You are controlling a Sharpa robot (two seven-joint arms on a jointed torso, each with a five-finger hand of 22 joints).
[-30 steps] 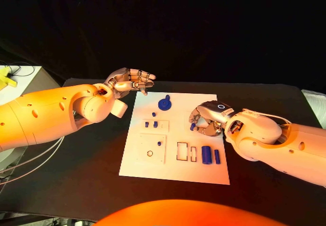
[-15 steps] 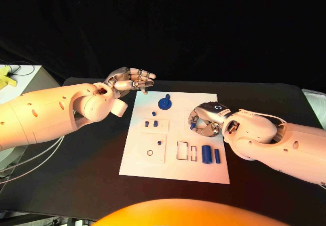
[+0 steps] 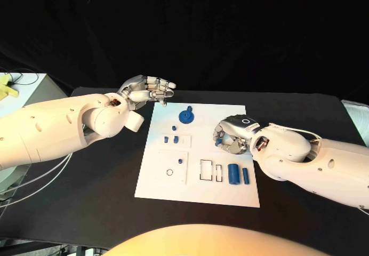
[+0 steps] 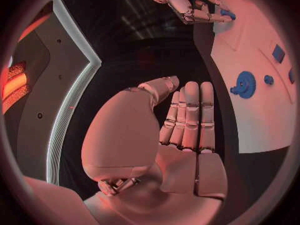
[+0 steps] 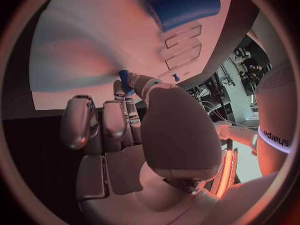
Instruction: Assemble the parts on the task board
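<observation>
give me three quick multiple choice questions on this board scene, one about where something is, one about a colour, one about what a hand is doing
1. Where on the task board does the gear-shaped part lie?
A. near the far edge
B. at the near edge
C. off the board, on the table

2. What colour are the parts?
A. grey
B. blue
C. yellow

3. What is the right hand doing?
A. resting flat on bare table
B. hanging open, away from the board
C. pinching a small part over the board

Answers:
1 A, the head view shows the gear near the board's far edge, close to the left hand.
2 B, every piece on the white plate is blue.
3 C, the right wrist view shows a blue piece between its fingertips.
</observation>
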